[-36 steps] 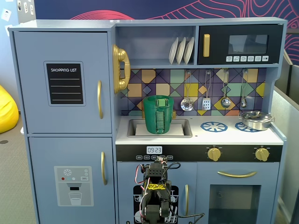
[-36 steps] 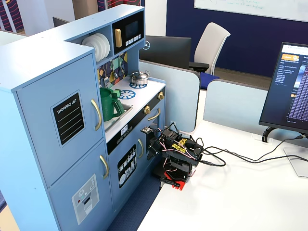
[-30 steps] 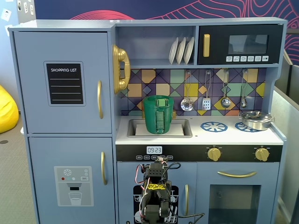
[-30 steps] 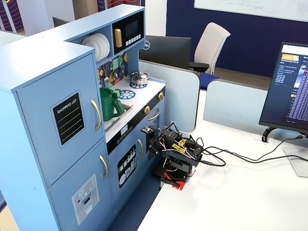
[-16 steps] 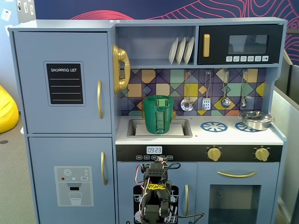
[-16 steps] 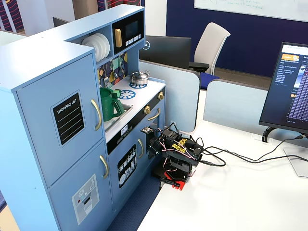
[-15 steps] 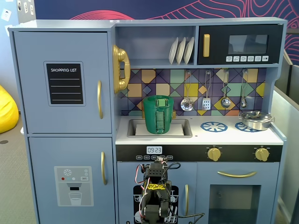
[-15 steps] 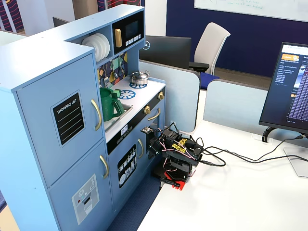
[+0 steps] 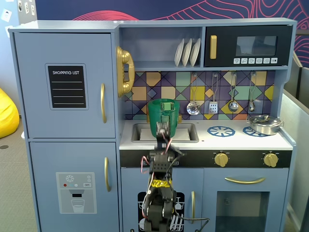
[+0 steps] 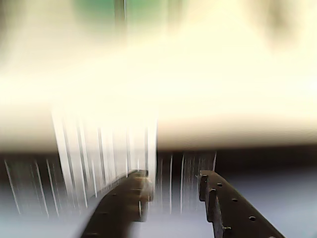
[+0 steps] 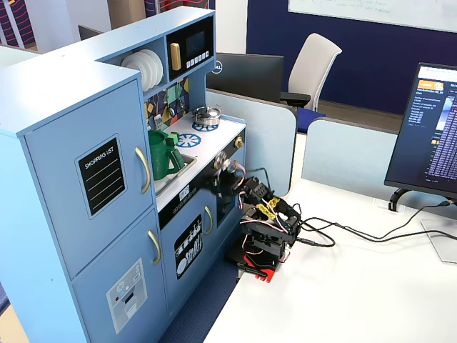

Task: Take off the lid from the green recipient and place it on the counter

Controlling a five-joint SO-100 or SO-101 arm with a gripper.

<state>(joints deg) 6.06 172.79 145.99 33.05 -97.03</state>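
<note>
The green recipient point(image 9: 163, 116) stands upright in the sink recess of the white counter point(image 9: 241, 138); it also shows in a fixed view point(image 11: 161, 153). A flat green edge on its top looks like the lid point(image 9: 163, 100), but the knob cannot be made out. My gripper point(image 9: 163, 127) is raised at the counter's front edge, just in front of the recipient's lower half. In the blurred wrist view the gripper point(image 10: 172, 181) has its two dark fingers apart with nothing between them, and the recipient is a green smear at the top point(image 10: 114, 10).
A silver metal pot point(image 9: 264, 124) sits on the right burner ring. Utensils hang on the tiled back wall point(image 9: 212, 101). The sink walls point(image 9: 140, 131) surround the recipient. The arm's base point(image 11: 260, 254) stands on a white desk beside cables and a monitor point(image 11: 435, 136).
</note>
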